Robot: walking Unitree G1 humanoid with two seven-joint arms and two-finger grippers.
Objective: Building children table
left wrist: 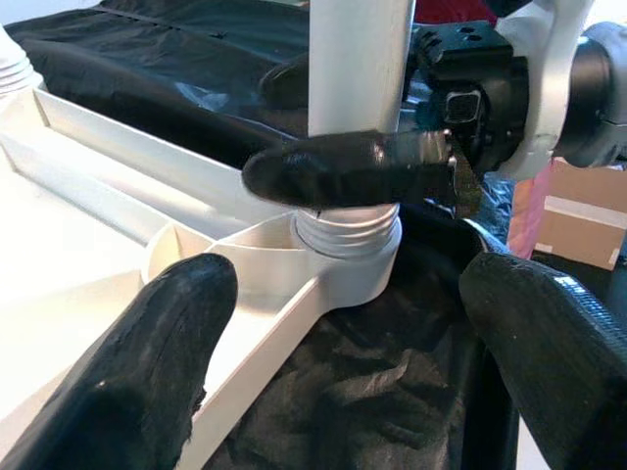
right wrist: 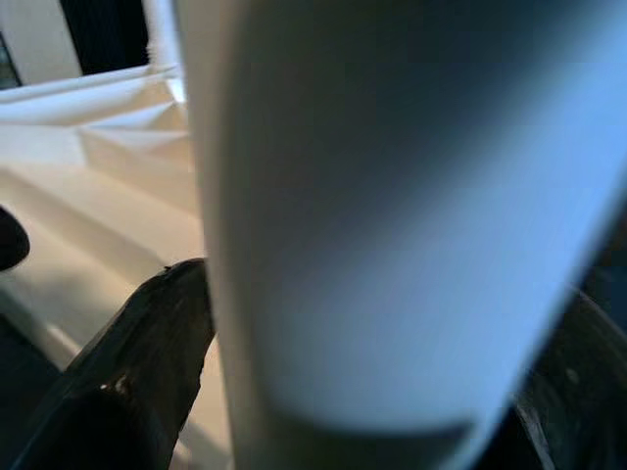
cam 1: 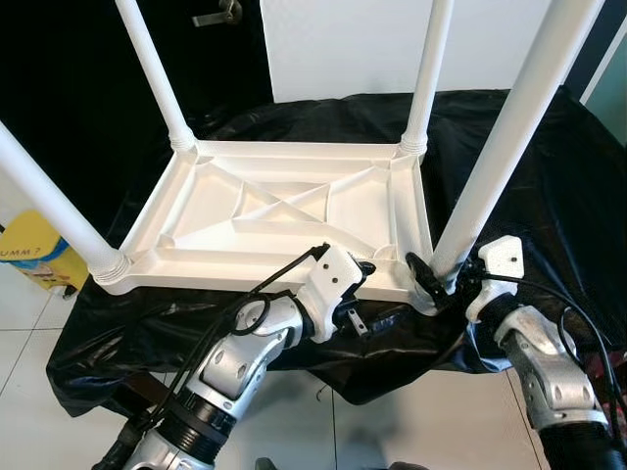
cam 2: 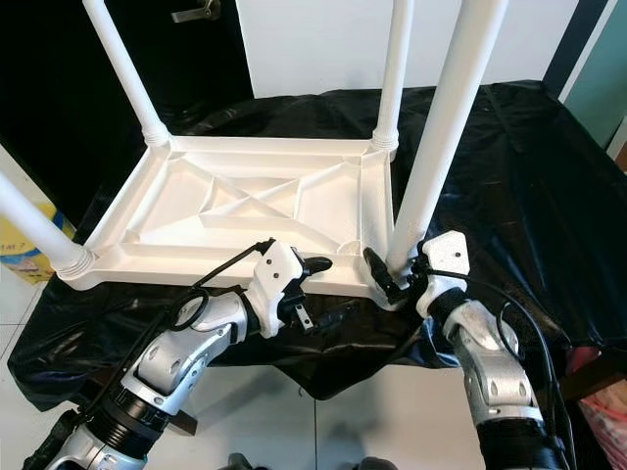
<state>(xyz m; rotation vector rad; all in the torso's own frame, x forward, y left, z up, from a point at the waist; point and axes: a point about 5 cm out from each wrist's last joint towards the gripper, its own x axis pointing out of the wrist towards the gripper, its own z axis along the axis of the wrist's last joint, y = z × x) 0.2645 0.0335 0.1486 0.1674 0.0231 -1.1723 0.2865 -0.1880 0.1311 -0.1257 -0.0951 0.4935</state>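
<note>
A white plastic children's table [cam 1: 284, 211] lies upside down on a black-covered surface, with its legs standing up. My right gripper [cam 1: 436, 274] is shut on the near right leg [cam 1: 509, 137] just above its threaded socket [left wrist: 348, 230]. One of its fingers [left wrist: 362, 171] crosses the front of the leg. In the right wrist view the leg [right wrist: 392, 196] stands between the two fingers [right wrist: 127, 382]. My left gripper [cam 1: 364, 294] is open beside the table's front rim, pointing at that same socket and holding nothing.
The black sheet [cam 1: 549, 196] hangs over the near edge toward a white tiled floor. A yellow box [cam 1: 39, 259] stands on the floor to the left. A cardboard box [left wrist: 578, 220] sits off to the right. A dark door [cam 1: 220, 15] and white panel are behind.
</note>
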